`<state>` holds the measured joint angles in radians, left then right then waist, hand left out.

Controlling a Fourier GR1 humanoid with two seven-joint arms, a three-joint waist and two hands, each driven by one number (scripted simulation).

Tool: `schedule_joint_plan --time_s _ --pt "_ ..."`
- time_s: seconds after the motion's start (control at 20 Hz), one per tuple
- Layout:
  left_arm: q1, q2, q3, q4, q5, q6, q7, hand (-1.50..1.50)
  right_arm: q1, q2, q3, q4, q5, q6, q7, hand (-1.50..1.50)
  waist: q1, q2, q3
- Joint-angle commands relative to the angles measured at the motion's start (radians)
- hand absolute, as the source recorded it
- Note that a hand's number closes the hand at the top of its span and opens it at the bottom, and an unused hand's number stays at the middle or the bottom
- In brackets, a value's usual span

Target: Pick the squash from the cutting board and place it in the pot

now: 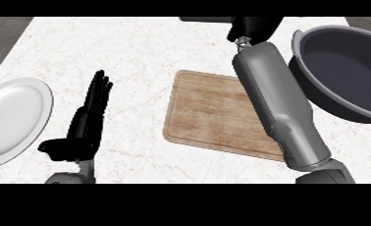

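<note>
The wooden cutting board (210, 114) lies in the middle of the counter with nothing on it. No squash shows anywhere in the view. The dark grey pot (330, 90) stands at the right edge, and what I can see of its inside holds nothing. My right forearm (279, 104) crosses the board's right side. My right hand (253, 27) is beyond the board's far edge, just left of the pot's rim and partly cut off by the view's top. Whether it holds anything is hidden. My left hand (88, 114) rests open left of the board, fingers pointing up.
A white plate (18, 117) sits at the left edge, close to my left hand. A dark grey shape (206, 19) shows at the top edge, left of my right hand. White marbled counter lies between the plate and the board.
</note>
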<state>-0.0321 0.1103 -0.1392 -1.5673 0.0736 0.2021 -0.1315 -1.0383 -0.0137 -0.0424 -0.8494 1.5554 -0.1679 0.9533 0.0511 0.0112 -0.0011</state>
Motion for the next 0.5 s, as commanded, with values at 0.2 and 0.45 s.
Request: schedule_joint_plan --time_s 0.2,0.45 --pt "0.021 -0.018 0.0 -0.02 -0.011 0.017 0.015 0.0 -0.078 -0.078 -0.08 0.181 0.043 -0.107 0.086 1.5 -0.027 -0.004 0.001" --pt "0.019 -0.013 0.008 -0.02 -0.029 0.021 0.017 0.0 -0.064 -0.147 -0.114 0.182 0.033 -0.124 0.07 1.5 -0.036 -0.007 0.001"
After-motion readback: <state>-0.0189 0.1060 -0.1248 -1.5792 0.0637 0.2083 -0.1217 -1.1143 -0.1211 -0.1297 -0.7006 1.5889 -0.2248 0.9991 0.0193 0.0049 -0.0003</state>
